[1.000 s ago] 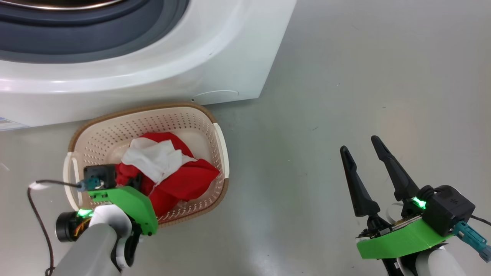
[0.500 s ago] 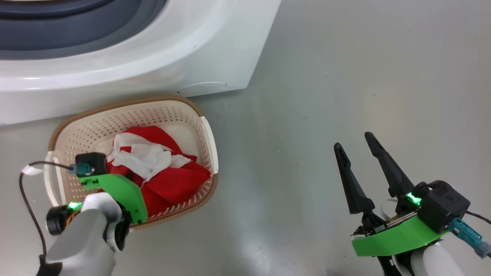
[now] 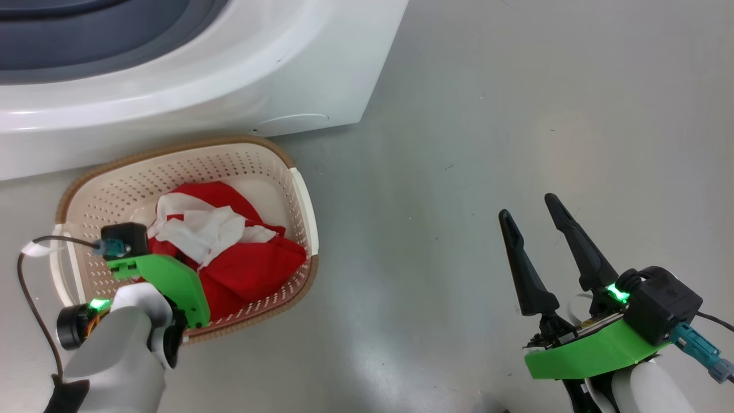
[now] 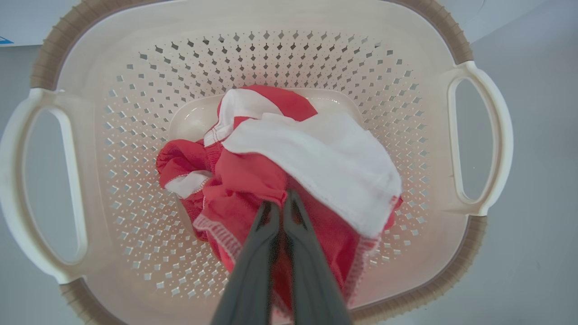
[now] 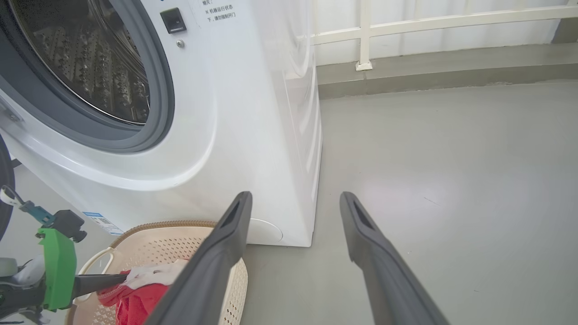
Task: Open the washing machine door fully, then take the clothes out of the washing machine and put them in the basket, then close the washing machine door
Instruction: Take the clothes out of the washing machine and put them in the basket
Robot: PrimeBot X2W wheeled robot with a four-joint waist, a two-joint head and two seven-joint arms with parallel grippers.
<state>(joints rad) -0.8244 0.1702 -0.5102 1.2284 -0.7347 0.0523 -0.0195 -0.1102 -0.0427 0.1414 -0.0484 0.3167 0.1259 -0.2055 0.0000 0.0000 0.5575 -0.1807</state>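
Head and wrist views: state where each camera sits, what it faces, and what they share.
Head: on the head, facing down; basket, clothes, washing machine; left arm, open right gripper.
Left wrist: over the basket, looking down into it; left gripper shut on the clothes.
Right wrist: facing across at the washing machine's drum; own open fingers.
Shared: basket and clothes, in all three.

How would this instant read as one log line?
left gripper: shut on clothes | clothes: in basket | right gripper: open, holding nothing
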